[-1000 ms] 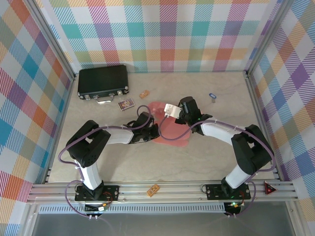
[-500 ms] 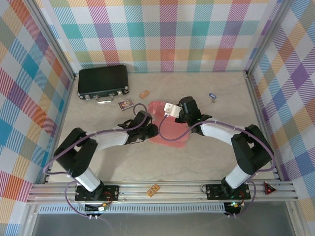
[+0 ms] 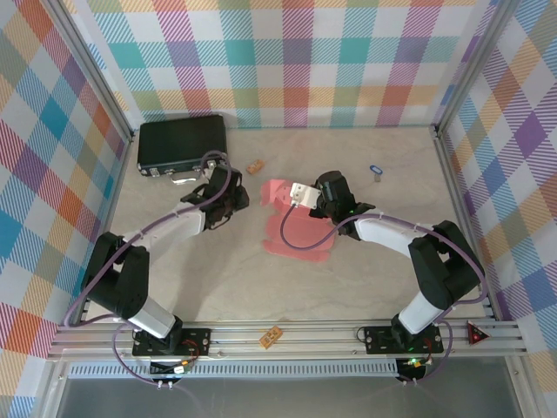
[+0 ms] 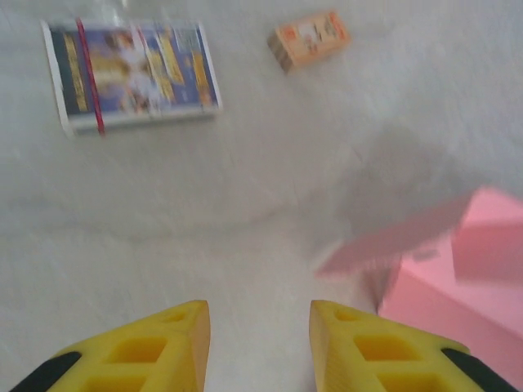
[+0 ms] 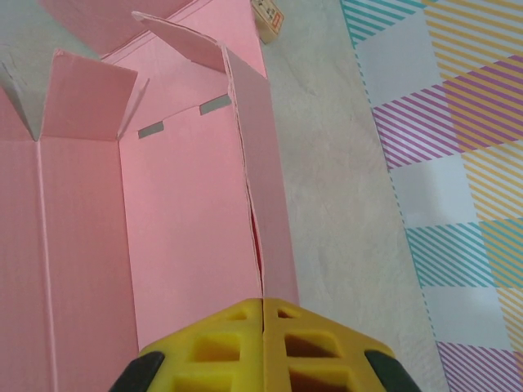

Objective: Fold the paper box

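**Left claw (image 3: 228, 198) backs off; right claw (image 5: 263, 304) stays pinched on paper box (image 3: 296, 228)**

Left claw has pulled away from the box toward the black case (image 3: 181, 142). It is released, with nothing between its fingers. The box sits mid-tabletop (image 3: 261, 279), partly formed and now held by the right claw alone, so folding looks paused and a regrasp is likely.

The right wrist view shows the pinch on a long side wall (image 5: 260, 163), plus a standing end flap (image 5: 86, 94) and slots (image 5: 215, 104). From above that grip is too small to read. The left wrist view adds a card pack (image 4: 131, 72) and a small orange block (image 4: 308, 38).
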Robot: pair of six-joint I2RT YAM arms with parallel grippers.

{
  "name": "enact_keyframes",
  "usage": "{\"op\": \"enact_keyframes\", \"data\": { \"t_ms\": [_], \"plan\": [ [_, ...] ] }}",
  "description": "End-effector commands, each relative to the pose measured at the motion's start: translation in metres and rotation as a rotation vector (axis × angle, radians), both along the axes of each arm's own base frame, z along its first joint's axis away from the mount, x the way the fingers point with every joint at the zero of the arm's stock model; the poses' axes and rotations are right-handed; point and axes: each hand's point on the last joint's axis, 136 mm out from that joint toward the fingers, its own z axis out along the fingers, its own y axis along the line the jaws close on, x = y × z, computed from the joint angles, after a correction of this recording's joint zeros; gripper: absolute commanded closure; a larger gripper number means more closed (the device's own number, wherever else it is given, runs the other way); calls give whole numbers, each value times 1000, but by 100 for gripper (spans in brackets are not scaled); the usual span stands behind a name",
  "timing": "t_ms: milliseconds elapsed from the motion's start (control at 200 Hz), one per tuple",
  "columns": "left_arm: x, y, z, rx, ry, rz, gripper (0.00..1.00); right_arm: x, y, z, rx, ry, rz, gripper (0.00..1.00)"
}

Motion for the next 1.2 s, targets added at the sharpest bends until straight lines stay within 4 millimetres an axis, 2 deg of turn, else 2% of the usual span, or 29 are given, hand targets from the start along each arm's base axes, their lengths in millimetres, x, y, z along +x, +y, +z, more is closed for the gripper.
{"op": "enact_keyframes", "data": {
  "t_ms": [0, 180, 395, 455, 550, 750, 920, 1020, 1050, 1195],
  "plan": [
    [25, 4, -2, 47, 7, -39, 64, -2, 9, 6, 20, 3, 36, 100],
    [61, -20, -13, 25, 36, -129, 64, -4, 11, 8, 22, 0, 51, 100],
    [87, -38, -27, 13, 56, -177, 61, -5, 13, 6, 20, 14, 52, 100],
    [85, -44, -37, 10, 109, -216, 61, -4, 13, 7, 20, 13, 49, 100],
    [80, -59, -41, -35, 140, -292, 63, -3, 12, 7, 20, 15, 44, 100],
    [59, -65, -47, -62, 172, -377, 65, -4, 11, 4, 10, 18, 36, 100],
    [43, -82, -41, -154, 159, -479, 67, -3, 10, 2, 12, 25, 30, 100],
    [34, -84, -44, -173, 177, -504, 68, -3, 10, 3, 12, 28, 24, 100],
    [38, -87, -40, -181, 141, -513, 68, -3, 10, 2, 11, 30, 21, 100],
    [32, -93, -39, -216, 136, -550, 69, -2, 8, 0, 7, 32, 13, 100]
  ]
}}
